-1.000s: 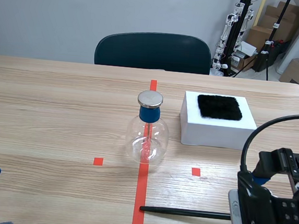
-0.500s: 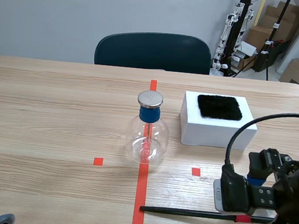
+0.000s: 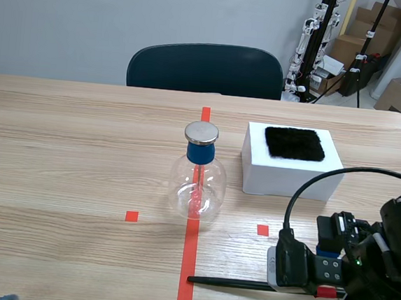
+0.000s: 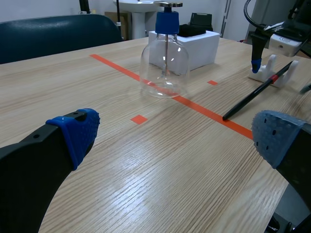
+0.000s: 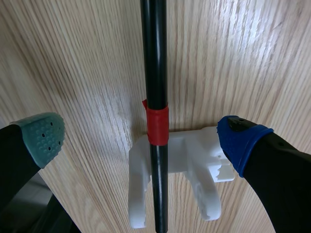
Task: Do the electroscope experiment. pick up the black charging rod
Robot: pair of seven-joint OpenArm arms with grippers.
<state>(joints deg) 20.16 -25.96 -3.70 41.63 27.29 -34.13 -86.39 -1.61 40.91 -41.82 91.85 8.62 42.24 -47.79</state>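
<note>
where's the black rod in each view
Scene view: rod lies flat, nearer than the flask, running under the right arm.
Left wrist view: rod ahead of the left gripper, slanting to a white stand.
Right wrist view: rod between the open right gripper.
Shared: its red band.

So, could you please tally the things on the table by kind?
Flask: 1
Rod: 1
Rod stand: 1
White box: 1
Black pad: 1
Total: 5
</note>
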